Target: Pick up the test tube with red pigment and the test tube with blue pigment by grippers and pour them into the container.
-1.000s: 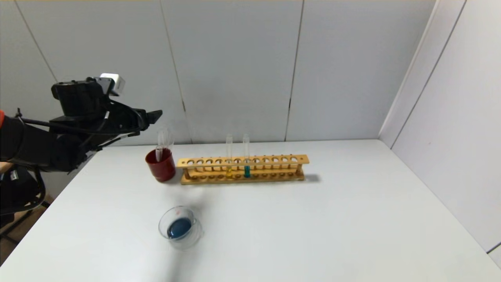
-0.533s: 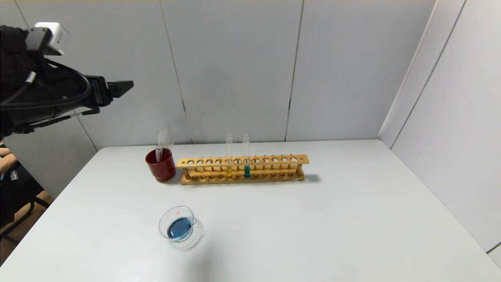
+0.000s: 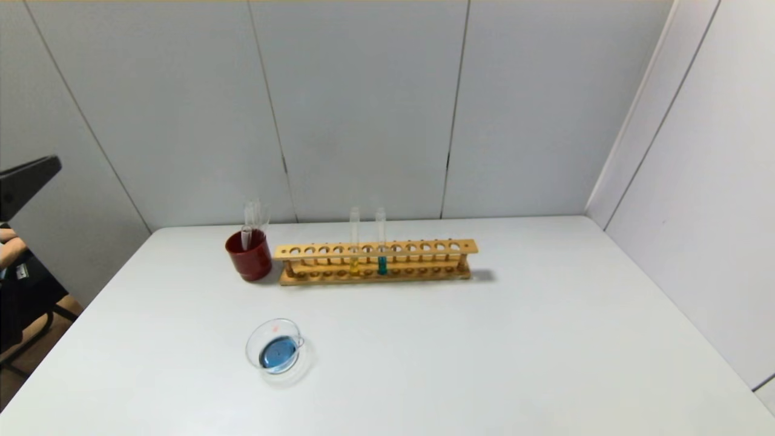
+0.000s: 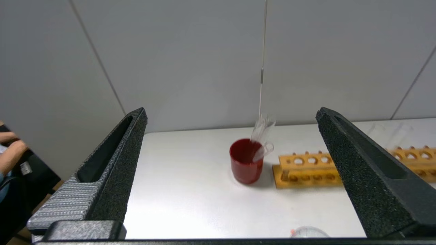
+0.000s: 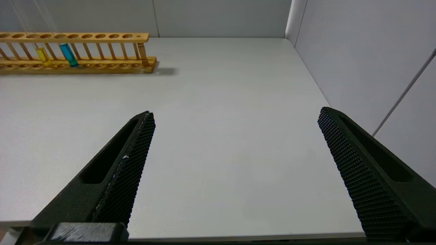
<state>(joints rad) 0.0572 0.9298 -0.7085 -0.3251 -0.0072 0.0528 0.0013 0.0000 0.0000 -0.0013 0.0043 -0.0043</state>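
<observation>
The container [image 3: 277, 351], a low clear glass dish, sits on the table front left and holds blue liquid; its rim shows in the left wrist view [image 4: 308, 232]. No tube with red liquid shows. Clear, empty-looking tubes [image 3: 251, 221] lean in the dark red cup [image 3: 249, 259], also in the left wrist view [image 4: 246, 163]. The only teal-liquid tube [image 3: 381, 261] stands in the rack. My left gripper [image 4: 231, 110] is open and empty, off the table's left side; only one finger [image 3: 27, 178] shows in the head view. My right gripper [image 5: 235, 111] is open and empty.
A wooden rack [image 3: 424, 260] stands at the back, right of the red cup, with a yellow-liquid tube [image 3: 354, 263] beside the teal one [image 5: 69, 54]. Grey walls close the back and right. A person's arm [image 4: 10, 149] shows off the table's left edge.
My left arm has risen from near the red cup and drawn back to the left, almost out of the head view. Dish, cup and rack have not moved.
</observation>
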